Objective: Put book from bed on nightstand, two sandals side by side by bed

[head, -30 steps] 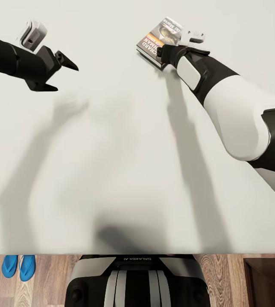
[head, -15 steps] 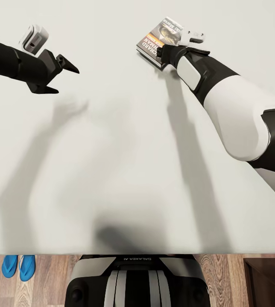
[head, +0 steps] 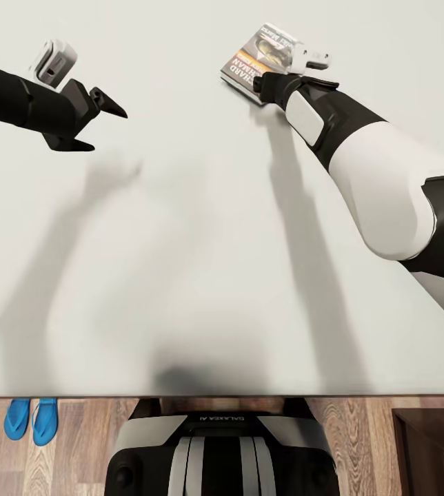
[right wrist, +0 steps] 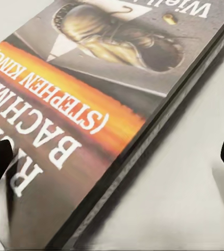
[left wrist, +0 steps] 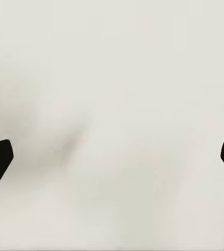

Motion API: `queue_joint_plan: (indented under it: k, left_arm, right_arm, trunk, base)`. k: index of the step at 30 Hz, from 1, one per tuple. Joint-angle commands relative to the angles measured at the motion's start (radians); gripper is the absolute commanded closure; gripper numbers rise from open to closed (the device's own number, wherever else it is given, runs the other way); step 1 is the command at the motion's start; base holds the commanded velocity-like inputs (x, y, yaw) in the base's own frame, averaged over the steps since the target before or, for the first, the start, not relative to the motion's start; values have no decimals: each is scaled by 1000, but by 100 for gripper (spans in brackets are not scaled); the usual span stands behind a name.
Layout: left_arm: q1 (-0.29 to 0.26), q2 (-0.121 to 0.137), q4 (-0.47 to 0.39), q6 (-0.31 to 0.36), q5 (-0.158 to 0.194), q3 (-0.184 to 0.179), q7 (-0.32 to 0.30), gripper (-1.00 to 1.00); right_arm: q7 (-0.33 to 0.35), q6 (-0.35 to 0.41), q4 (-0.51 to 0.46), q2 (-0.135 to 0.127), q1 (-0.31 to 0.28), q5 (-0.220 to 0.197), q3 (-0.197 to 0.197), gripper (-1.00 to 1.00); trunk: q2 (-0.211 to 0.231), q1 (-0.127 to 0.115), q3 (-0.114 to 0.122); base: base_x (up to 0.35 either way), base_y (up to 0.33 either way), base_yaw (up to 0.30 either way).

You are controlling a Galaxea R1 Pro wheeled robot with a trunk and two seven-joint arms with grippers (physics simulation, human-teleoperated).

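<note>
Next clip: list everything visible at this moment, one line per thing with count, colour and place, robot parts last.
book: one, dark grey cover with orange band, on the bed at the right gripper.
bed: one, white mattress top, spanning the head view.
sandals: two, bright blue, side by side on the floor by the bed's near edge.
nightstand: one, dark brown, on the floor at lower right.
floor: wood planks, below the bed edge.
left gripper: black, open over bare mattress.
right gripper: black, at the book's edge.
robot base: white and black, bottom centre.
</note>
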Motion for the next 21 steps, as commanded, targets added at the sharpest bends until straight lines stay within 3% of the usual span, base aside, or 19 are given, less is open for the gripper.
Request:
queue_joint_plan:
  k: [1,21]
  left_arm:
    - [-1,1,0,9,5,0,7,-100]
    - [-1,1,0,9,4,-1,6,-100]
  right_arm:
    - [-4,4,17,1,0,-13,4,-100]
    - [-4,4,14,1,-3,-11,5,-100]
  trunk:
    - [0,0,-1]
    - [0,0,-1]
  base:
    - [-83,0,0]
    - [-38,-12,0]
